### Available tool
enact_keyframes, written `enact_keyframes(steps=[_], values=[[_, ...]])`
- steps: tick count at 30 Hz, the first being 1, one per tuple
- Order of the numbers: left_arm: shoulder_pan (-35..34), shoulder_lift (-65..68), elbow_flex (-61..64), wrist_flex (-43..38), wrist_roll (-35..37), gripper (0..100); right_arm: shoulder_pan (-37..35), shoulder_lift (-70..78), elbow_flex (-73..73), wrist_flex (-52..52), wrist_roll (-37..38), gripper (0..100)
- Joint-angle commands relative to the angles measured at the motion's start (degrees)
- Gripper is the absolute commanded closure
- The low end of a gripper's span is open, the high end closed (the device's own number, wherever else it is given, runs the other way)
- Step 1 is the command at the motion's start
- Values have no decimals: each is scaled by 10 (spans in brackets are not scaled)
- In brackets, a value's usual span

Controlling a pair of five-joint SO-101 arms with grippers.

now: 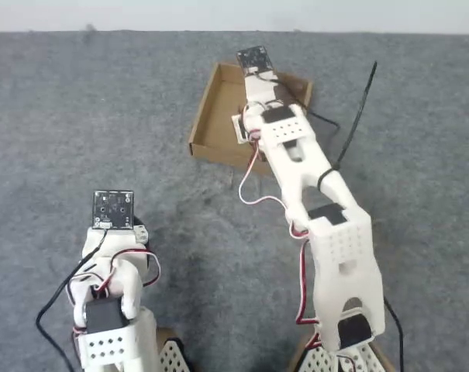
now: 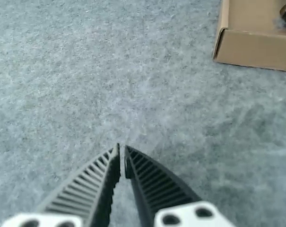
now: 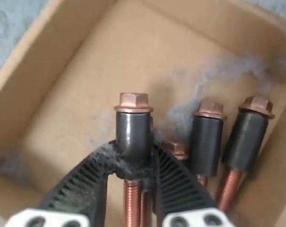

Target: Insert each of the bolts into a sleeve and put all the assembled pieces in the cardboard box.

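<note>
My right gripper (image 3: pixel 132 163) is over the inside of the cardboard box (image 3: pixel 62 94), shut on an assembled piece (image 3: pixel 132 135): a copper bolt in a black sleeve, its hex head pointing away from the wrist. Two more assembled pieces (image 3: pixel 207 132) (image 3: pixel 249 135) lie side by side on the box floor, and a further copper bolt head (image 3: pixel 177 149) peeks out behind the gripper. In the high view the right arm (image 1: pixel 296 155) stretches over the box (image 1: pixel 211 116). My left gripper (image 2: pixel 121 161) hangs shut and empty over bare carpet, near the table's front left (image 1: pixel 114 213).
Grey carpet (image 1: pixel 102 116) covers the whole table. In the left wrist view, a corner of the box (image 2: pixel 256 42) lies farther off. Red and white cables run along the right arm (image 1: pixel 253 174).
</note>
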Motion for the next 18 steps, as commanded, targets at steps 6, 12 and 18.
enact_keyframes(steps=[6,12,18], values=[[-3,-11,-7,2,-8,989,-20,26,-150,139,-5,836],[-3,-11,-7,2,-8,989,-20,0,-160,144,-9,966],[-3,-11,-7,1,-8,989,-16,-45,-158,189,-10,992]])
